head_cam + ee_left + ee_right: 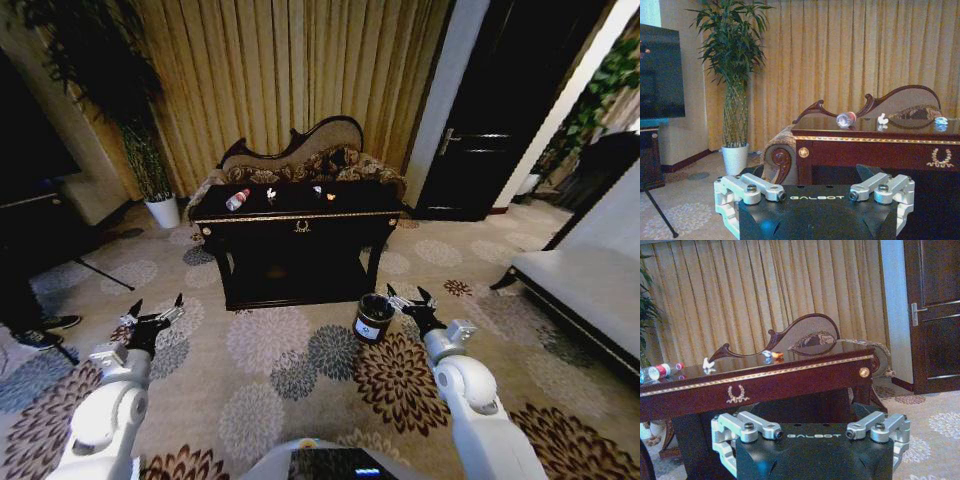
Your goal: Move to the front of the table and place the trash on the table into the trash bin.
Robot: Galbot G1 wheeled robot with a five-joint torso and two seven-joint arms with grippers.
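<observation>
Ahead, bench (300, 238) carries bottle (237, 200) and scraps (270, 194); trash bin (373, 317) beside right gripper (412, 301); left gripper (155, 313) low, both jaws spread.

The bottle (657, 371) is clipped by the right wrist picture's edge. The scraps (271, 194) on the bench (300, 226) are too small to identify. The sofa (300, 160) is half hidden behind the bench.
</observation>
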